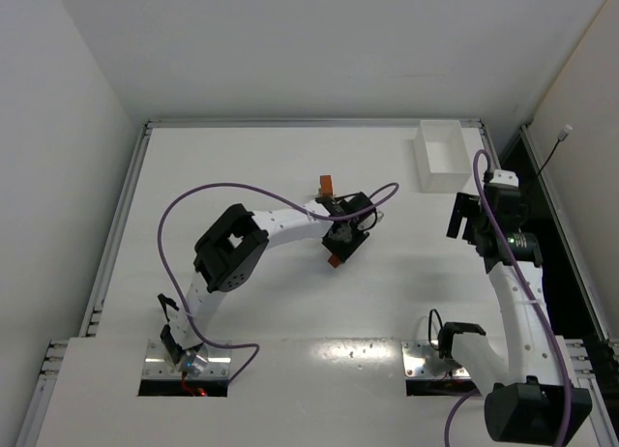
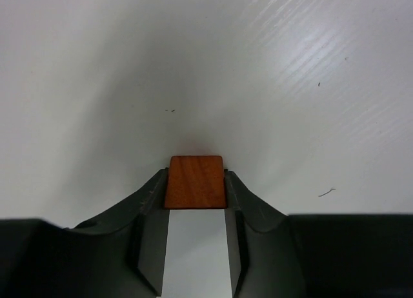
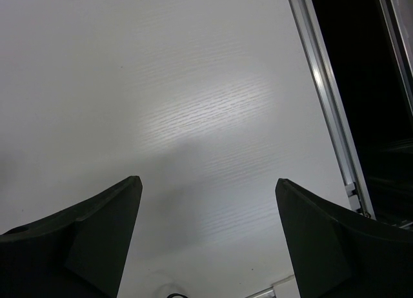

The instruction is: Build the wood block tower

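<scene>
My left gripper (image 1: 338, 246) is shut on a reddish-brown wood block (image 1: 333, 260), low over the middle of the table. In the left wrist view the block (image 2: 195, 188) sits squarely between my gripper's (image 2: 195, 172) fingertips, over the bare white table. A second orange-brown block (image 1: 325, 186) stands just behind the left gripper. My right gripper (image 1: 466, 218) is open and empty at the right side; in the right wrist view it (image 3: 208, 185) shows only bare table between its jaws. A tan block shows partly under the second block.
A white rectangular tray (image 1: 423, 163) stands at the back right, just behind the right gripper. The table's metal edge rail (image 3: 326, 98) runs along the right, with a dark drop beyond it. A purple cable (image 1: 193, 200) loops over the left arm.
</scene>
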Available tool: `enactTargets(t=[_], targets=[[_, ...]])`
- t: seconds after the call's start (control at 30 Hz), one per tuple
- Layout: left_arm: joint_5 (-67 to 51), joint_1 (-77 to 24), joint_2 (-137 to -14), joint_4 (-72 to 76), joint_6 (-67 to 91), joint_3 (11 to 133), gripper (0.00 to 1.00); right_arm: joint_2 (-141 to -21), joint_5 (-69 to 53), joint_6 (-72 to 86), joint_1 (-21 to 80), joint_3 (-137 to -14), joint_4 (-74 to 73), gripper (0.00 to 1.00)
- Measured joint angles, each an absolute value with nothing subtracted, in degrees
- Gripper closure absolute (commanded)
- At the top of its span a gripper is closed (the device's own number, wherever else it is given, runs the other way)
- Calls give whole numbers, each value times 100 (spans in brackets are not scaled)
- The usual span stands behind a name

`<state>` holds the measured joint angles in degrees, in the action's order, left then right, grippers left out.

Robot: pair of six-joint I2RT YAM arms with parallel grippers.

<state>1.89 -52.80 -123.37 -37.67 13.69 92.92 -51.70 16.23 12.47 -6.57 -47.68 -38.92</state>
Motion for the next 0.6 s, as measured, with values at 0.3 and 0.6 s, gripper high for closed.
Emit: enactTargets(t=[0.3, 0.6], targets=[[-1162, -5070, -11837, -3446, 1247, 8901, 100, -5225, 947, 1181, -661, -4683, -3732, 24], [-4783, -3850, -10527, -1756, 2241, 8595, 100, -5461, -2104, 897, -663, -4451, -3133, 24]])
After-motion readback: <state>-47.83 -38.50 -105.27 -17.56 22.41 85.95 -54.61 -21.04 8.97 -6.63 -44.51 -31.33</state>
